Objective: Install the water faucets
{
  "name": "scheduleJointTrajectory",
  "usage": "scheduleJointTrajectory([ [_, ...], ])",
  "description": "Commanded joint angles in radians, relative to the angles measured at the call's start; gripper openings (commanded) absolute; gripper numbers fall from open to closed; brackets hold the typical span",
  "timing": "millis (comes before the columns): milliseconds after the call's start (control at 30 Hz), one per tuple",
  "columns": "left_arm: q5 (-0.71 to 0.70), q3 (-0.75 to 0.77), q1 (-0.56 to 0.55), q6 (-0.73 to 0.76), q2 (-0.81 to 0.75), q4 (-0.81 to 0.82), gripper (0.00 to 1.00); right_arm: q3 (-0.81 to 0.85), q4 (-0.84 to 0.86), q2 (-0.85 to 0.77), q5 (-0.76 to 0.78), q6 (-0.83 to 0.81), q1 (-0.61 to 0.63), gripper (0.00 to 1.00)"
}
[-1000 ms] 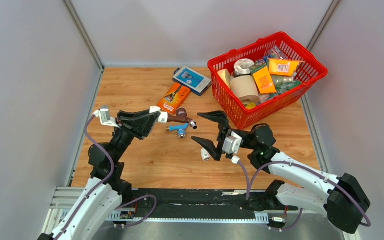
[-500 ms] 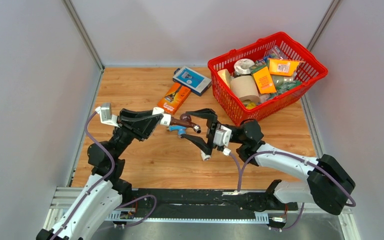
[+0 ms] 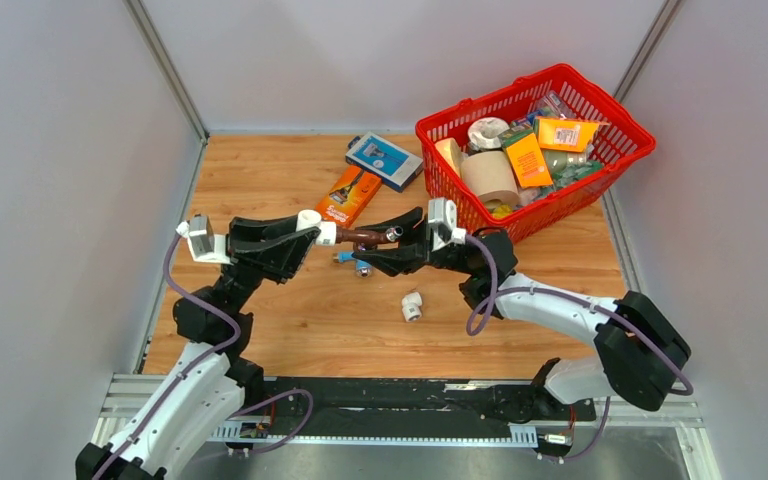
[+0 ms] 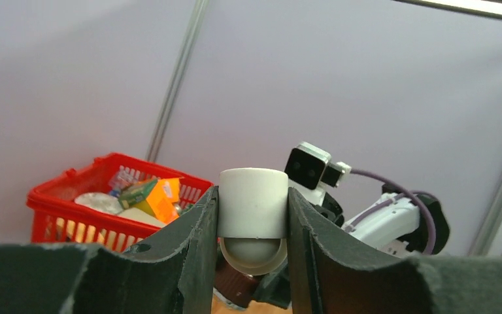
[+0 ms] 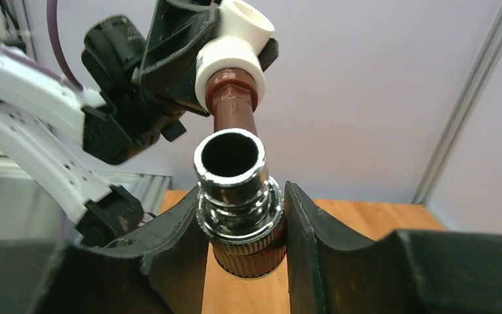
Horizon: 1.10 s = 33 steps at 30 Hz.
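Observation:
Above the table, the dark brown faucet (image 3: 360, 236) spans the gap between both grippers. One end sits in a white elbow fitting (image 3: 312, 222), which my left gripper (image 3: 310, 230) is shut on; the left wrist view shows that elbow (image 4: 253, 203) pinched between the fingers. My right gripper (image 3: 392, 240) is shut on the faucet's other end, and in the right wrist view its chrome mouth and knurled collar (image 5: 238, 196) sit between the pads. The light blue faucet (image 3: 350, 260) lies on the wood below them.
A second white elbow fitting (image 3: 412, 305) lies loose on the wood near the right arm. A red basket (image 3: 430, 125) full of packages stands at the back right. An orange pack (image 3: 348, 195) and a blue box (image 3: 384, 160) lie behind the grippers.
My right gripper has swung left from open beside the loose elbow up to the brown faucet and closed on its end. The left gripper has kept its hold on the elbow.

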Motion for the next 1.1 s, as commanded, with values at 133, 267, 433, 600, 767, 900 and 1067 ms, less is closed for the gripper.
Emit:
scheduleJointTrajectory([
  [133,0.1,-0.067,-0.002,0.51,0.018,0.172,0.0,0.072,0.063,0.059,0.251,0.897,-0.054,0.0],
  [267,0.172,-0.096,-0.002,0.722,-0.021,0.125,0.0,0.058,0.079,0.147,0.279,1.257,-0.074,0.0],
  [433,0.195,-0.07,-0.002,0.866,-0.093,-0.106,0.0,0.11,0.09,0.251,0.172,1.383,-0.071,0.05],
  [600,0.145,-0.064,-0.002,0.958,-0.151,-0.272,0.0,0.136,0.033,0.259,0.135,1.292,-0.07,0.14],
  [767,0.047,-0.096,-0.001,0.865,-0.179,-0.253,0.0,0.146,-0.112,0.193,0.163,1.037,-0.065,0.42],
  [900,-0.044,-0.076,-0.002,0.796,-0.2,-0.317,0.0,0.118,-0.131,0.144,0.192,0.844,-0.065,0.59],
  [1067,-0.116,-0.048,-0.001,0.66,-0.226,-0.421,0.0,0.069,-0.139,0.049,0.206,0.543,-0.067,0.71],
])
